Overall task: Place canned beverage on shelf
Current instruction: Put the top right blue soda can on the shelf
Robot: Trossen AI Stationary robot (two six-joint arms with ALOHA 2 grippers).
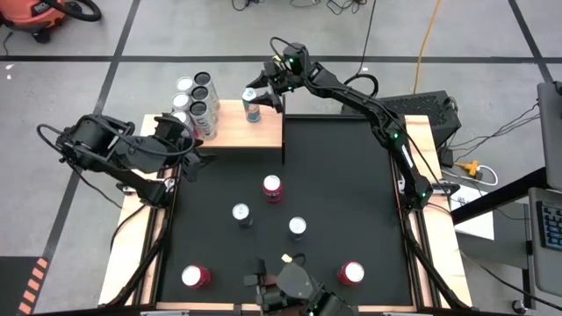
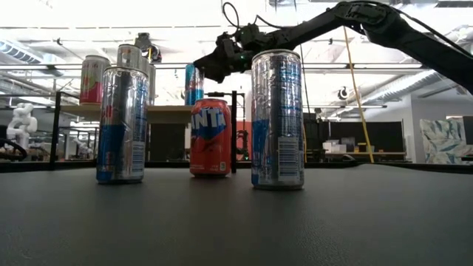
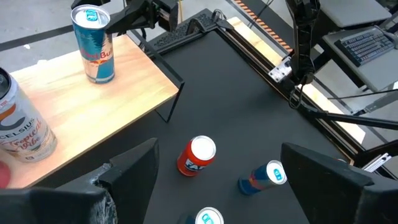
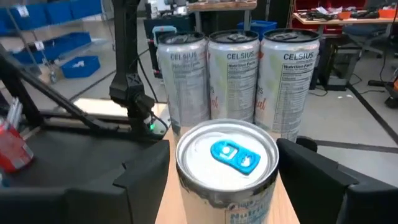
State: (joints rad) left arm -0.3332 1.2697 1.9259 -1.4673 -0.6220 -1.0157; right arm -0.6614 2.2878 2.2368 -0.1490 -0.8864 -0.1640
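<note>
A blue-and-silver beverage can (image 1: 252, 106) (image 4: 227, 163) stands upright on its base at the right end of the pale wood shelf (image 1: 235, 133) (image 3: 93, 112). My right gripper (image 1: 262, 93) (image 4: 224, 171) reaches in level from the far right. It is open, with one finger on either side of the can's top. My left gripper (image 1: 190, 151) (image 3: 227, 186) hovers open above the table's left edge, beside the shelf, with nothing between its fingers.
Several tall white cans (image 1: 198, 104) (image 4: 242, 74) stand at the shelf's left end. On the black mat stand an orange can (image 1: 272, 187) (image 2: 210, 137), two silver-blue cans (image 1: 241, 213) (image 1: 299, 227) and two red cans (image 1: 195, 276) (image 1: 351, 272).
</note>
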